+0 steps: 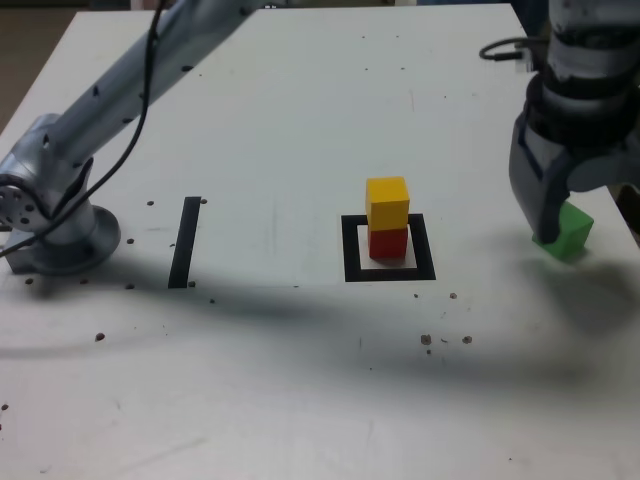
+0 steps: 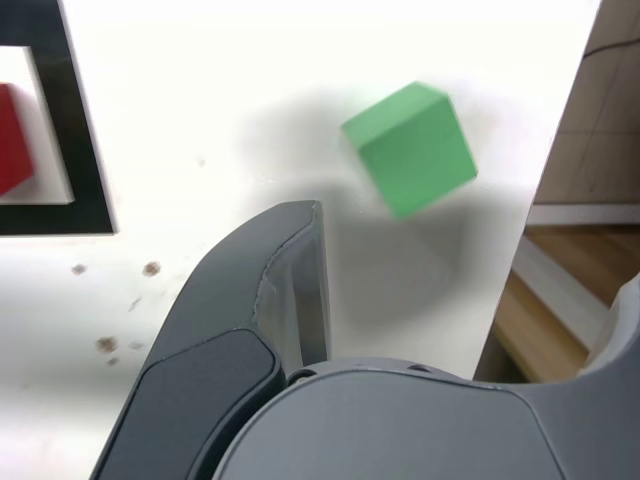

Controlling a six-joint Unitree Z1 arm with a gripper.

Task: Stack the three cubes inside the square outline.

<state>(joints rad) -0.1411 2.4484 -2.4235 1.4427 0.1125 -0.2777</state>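
Observation:
A yellow cube (image 1: 387, 203) sits on top of a red cube (image 1: 388, 242) inside the square outline (image 1: 389, 271) of black tape, right of centre in the exterior view. The wrist view catches only an edge of the red cube (image 2: 14, 140) and part of the outline (image 2: 80, 130). The green cube (image 1: 567, 231) (image 2: 410, 148) rests on the table near the edge at the exterior view's right. My gripper (image 1: 572, 208) hangs open just above it, with one dark finger (image 2: 290, 260) short of the cube and not touching it.
The arm's base (image 1: 60, 225) stands at the exterior view's left, with a straight black strip (image 1: 185, 242) of tape beside it. The table's edge (image 2: 555, 170) runs close past the green cube, with wooden boards below. A cable (image 1: 500, 48) lies at the far right.

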